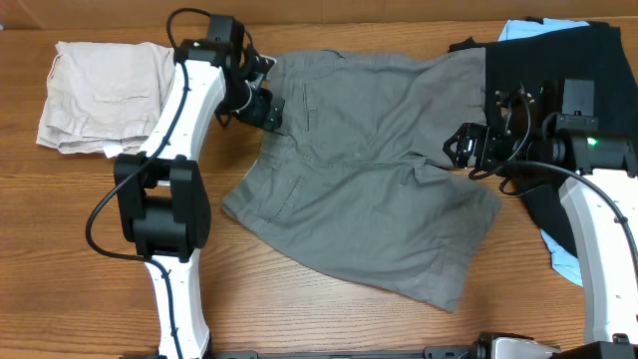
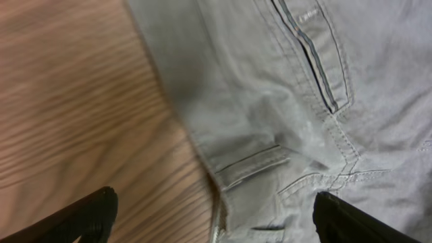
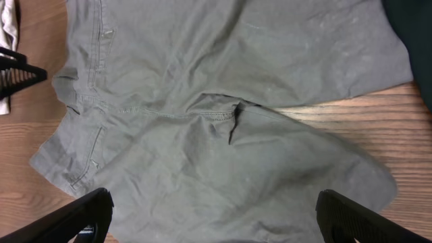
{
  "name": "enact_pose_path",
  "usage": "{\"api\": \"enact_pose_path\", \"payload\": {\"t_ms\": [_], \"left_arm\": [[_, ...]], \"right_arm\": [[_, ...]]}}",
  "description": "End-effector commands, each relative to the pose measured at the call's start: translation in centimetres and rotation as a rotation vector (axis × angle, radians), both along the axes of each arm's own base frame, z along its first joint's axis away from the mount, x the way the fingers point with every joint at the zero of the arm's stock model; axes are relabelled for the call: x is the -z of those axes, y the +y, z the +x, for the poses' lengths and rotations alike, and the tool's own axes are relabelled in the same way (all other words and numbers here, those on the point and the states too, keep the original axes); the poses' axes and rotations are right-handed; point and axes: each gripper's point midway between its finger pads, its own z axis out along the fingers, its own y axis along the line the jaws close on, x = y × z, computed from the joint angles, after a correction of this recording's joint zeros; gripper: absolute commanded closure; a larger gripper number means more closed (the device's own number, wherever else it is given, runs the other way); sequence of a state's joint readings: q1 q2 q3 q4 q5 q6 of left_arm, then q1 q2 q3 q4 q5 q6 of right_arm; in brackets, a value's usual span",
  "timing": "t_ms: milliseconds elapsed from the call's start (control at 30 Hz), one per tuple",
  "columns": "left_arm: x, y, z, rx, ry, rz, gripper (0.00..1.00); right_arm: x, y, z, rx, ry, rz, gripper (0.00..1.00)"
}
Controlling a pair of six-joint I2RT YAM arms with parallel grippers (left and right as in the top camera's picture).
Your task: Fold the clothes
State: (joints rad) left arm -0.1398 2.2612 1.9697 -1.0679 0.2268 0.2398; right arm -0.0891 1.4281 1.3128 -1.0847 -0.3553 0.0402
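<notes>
**Desk:** Where do you see the mid-grey woven shorts [image 1: 369, 170]?

**Me:** Spread flat in the middle of the brown wooden table [image 1: 70, 209], waist towards my left arm and legs towards the right. The folded beige shorts [image 1: 105, 95] lie apart at the far left. A large black garment [image 1: 553, 60] sits at the right edge.

**Desk:** And the left gripper [image 1: 261, 100]?

**Me:** I have it over the waist edge with its jaws spread wide, holding nothing. On the wrist camera one black finger [image 2: 88, 216] is over bare wood and the other is over cloth, with the waistband between them.

**Desk:** The right gripper [image 1: 464, 148]?

**Me:** It is also wide open and empty, above the right-hand leg. Neither gripper touches the fabric
</notes>
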Motion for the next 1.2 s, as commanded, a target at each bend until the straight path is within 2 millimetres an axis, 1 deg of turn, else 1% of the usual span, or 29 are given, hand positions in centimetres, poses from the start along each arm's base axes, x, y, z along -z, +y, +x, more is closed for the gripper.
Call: {"api": "enact_pose_path", "payload": {"t_ms": [0,67,167,233,367,467,567,633,667,733,833,933,1033,1100,1167], "left_arm": [[1.4,-2.2,-1.1,0.059,0.028,-0.047,0.07],[2.1,-2.9,-1.4,0.074,0.028,-0.045,0.07],[3.2,-3.2,-1.5,0.078,0.025,-0.043,0.13],[3.6,-3.1,-1.6,0.056,0.032,-0.037,0.2],[4.1,-1.8,-1.3,-0.035,0.039,0.016,0.39],[4.2,-1.4,-1.3,-0.048,0.036,0.039,0.5],[4.3,-1.5,-1.4,-0.053,0.042,0.038,0.72],[4.4,-1.5,-1.5,-0.07,0.048,0.041,0.89],[4.4,-1.4,-1.6,-0.085,0.054,0.046,0.96],[4.5,-0.8,-1.5,-0.132,0.059,0.063,0.96],[4.6,1.6,-0.9,-0.2,0.052,0.1,0.96],[4.6,4.0,-0.5,-0.258,0.055,0.1,0.96],[4.6,6.6,-0.5,-0.319,0.069,0.098,0.96],[4.6,8.0,-0.7,-0.345,0.082,0.1,0.96],[4.7,8.5,-0.9,-0.353,0.093,0.103,0.96]], "right_arm": [[-0.5,-0.1,0.4,-0.003,-0.022,-0.018,0.0],[-0.5,-0.1,0.4,-0.003,-0.022,-0.018,0.0],[-0.5,-0.1,0.4,-0.003,-0.021,-0.018,0.0],[-0.5,-0.1,0.4,-0.003,-0.021,-0.018,0.0],[-0.5,-0.1,0.4,-0.003,-0.022,-0.018,0.0],[-0.5,-0.1,0.4,-0.004,-0.021,-0.018,0.0],[-0.5,-0.1,0.4,0.0,-0.021,-0.016,0.0],[-0.5,-0.1,0.4,0.0,-0.02,-0.016,0.0],[-0.5,-0.1,0.3,0.0,-0.019,-0.016,0.0],[-0.3,-0.1,0.1,0.0,-0.007,-0.015,0.0],[-0.2,-0.1,-0.2,0.019,0.015,-0.004,0.0],[-0.2,-0.1,-0.2,0.06,0.029,0.016,0.0],[-0.3,0.0,0.0,0.081,0.03,0.031,0.0],[-0.5,0.2,0.2,0.073,0.018,0.045,0.0],[-0.6,0.3,0.3,0.07,0.01,0.05,0.0]]}}
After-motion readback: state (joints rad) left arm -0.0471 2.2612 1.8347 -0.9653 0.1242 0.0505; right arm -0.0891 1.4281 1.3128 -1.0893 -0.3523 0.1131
